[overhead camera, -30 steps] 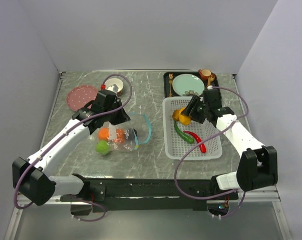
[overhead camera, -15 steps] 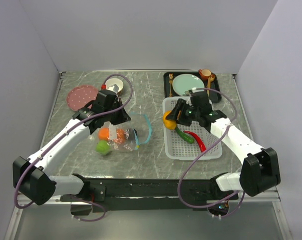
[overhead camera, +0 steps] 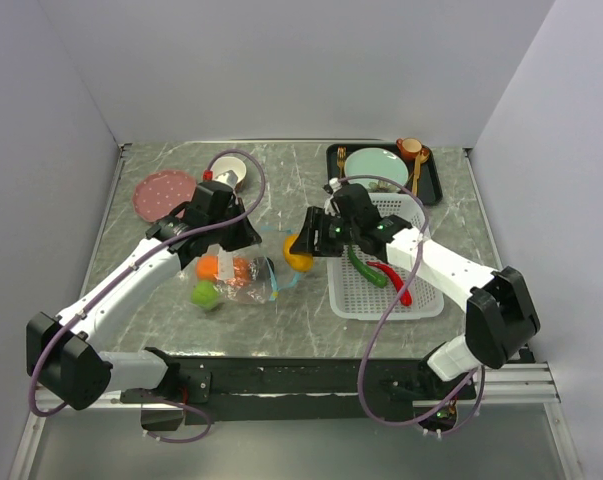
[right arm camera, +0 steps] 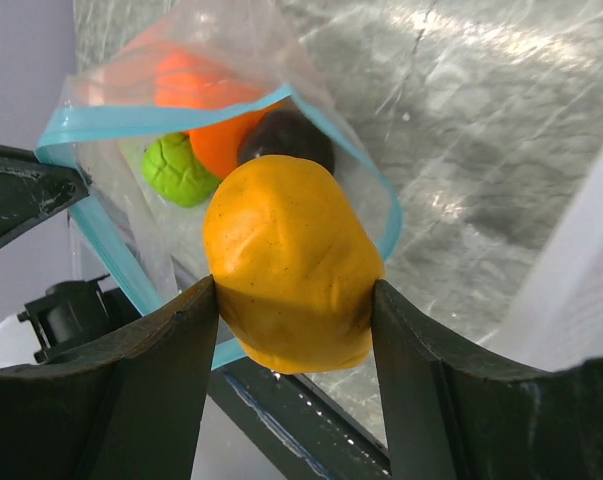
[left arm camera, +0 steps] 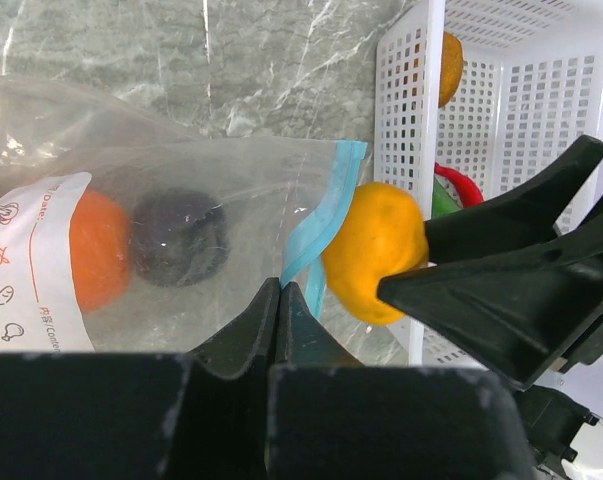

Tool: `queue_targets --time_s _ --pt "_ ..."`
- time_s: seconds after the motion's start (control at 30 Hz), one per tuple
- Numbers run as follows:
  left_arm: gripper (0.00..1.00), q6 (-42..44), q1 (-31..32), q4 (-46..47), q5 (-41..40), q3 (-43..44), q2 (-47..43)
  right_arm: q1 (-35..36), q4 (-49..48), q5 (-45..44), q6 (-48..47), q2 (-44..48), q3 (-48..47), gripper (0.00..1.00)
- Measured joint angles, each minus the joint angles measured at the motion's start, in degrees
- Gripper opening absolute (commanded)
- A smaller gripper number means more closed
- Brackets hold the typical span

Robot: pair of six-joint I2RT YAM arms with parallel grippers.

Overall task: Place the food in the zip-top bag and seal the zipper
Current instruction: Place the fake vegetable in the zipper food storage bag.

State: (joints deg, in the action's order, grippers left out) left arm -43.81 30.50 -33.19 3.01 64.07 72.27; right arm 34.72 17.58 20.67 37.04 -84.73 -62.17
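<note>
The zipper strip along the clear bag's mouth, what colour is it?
The zipper is light teal-blue; the right wrist view shows it best.

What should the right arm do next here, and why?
Probably push the yellow-orange fruit a little further into the zip-top bag before releasing: the right tool holds it just at the open mouth, which the left tool pinches open.

bag (left arm camera: pixel 231 180): clear thin plastic film, glossy, creased;
zipper (left arm camera: pixel 321 215): teal plastic strip, smooth;
label (left arm camera: pixel 26 270): white, printed, matt;
fruit (right arm camera: pixel 286 265): yellow-orange, matt, faintly dimpled;
basket (left arm camera: pixel 406 120): white plastic mesh;
table (left arm camera: pixel 131 50): grey marbled, slight sheen;
right fingers (right arm camera: pixel 131 400): black matt plastic
</note>
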Motion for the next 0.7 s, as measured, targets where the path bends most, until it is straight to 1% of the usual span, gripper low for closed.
queue_targets --time_s 0.3,0.4,0.7 --pt "0.01 0.0 0.0 0.0 0.2 0.0 0.5 2.05 0.02 0.02 -0.02 -2.1 -1.92 0.4" --pt "0.01 0.02 0.0 0.0 0.2 0.0 0.59 2.21 -0.31 0.13 0.2 -3.63 -2.8 0.38" --pt "0.01 0.07 0.0 -0.5 0.13 0.0 0.59 5.09 -2.64 -1.2 2.36 -7.89 -4.59 0.38"
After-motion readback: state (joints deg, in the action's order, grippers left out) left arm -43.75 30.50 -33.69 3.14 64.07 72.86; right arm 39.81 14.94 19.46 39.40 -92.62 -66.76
